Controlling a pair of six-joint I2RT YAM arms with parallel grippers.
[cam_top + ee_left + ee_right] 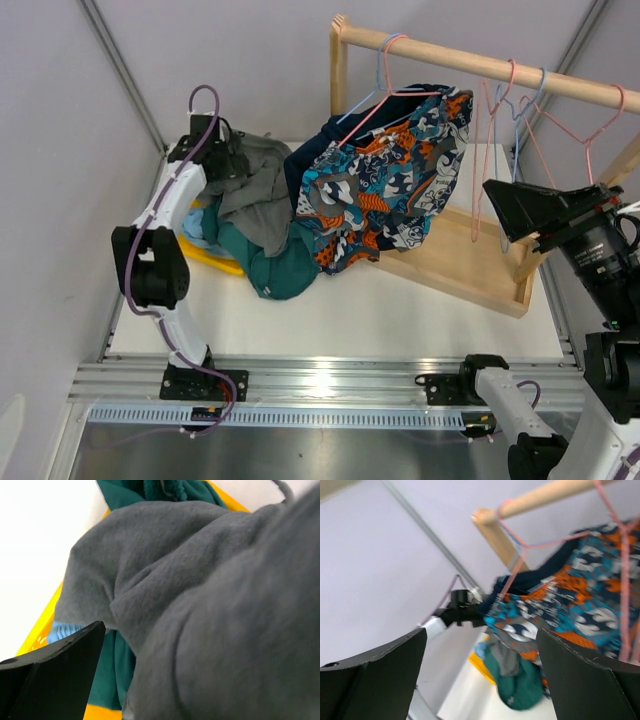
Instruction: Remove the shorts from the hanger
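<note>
Patterned shorts [395,175] upper-middle on the hanger [386,75] look light n floppy — pinch the waistband imo; right fingers [375,680] spread wide w/ nothing in them, left fingers [55,675] at grey shorts [200,605], can't tell if closed.

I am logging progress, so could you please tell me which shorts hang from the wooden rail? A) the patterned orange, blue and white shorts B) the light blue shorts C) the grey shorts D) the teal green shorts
A: the patterned shorts hang from the wooden rail; the other three lie heaped on the left.
</note>
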